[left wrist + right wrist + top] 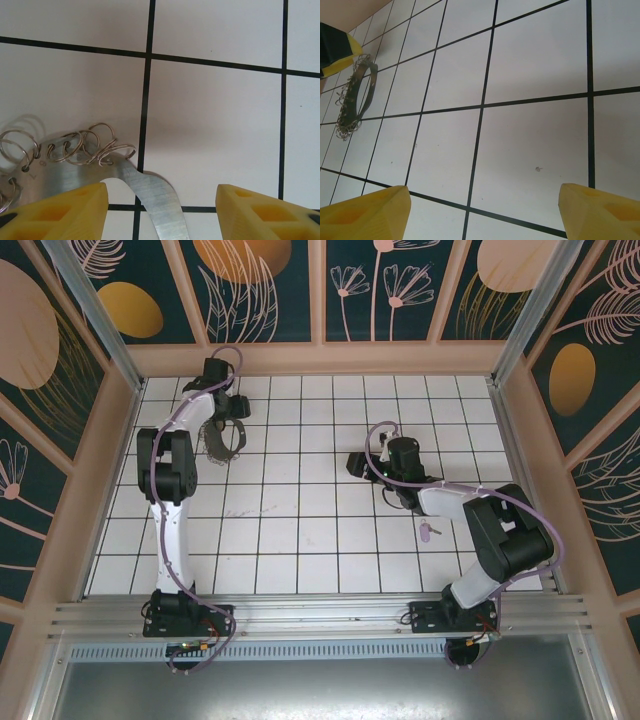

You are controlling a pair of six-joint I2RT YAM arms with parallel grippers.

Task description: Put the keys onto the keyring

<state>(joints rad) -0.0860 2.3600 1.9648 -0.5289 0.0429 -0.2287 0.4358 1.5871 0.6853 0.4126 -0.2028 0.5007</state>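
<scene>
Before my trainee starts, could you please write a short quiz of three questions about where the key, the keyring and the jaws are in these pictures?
1. True or false: the key lies between the jaws of the right arm.
2. Choose one: the keyring lies closest to A) the jaws of the left arm, B) the jaws of the right arm, C) the near edge of the table.
3. Fill in: in the left wrist view, the keyring's flat metal band runs ___ the two yellow fingers.

Key
1. False: the key lies on the tiles beside the right arm, and those jaws stand open over bare tiles.
2. A
3. between
</scene>
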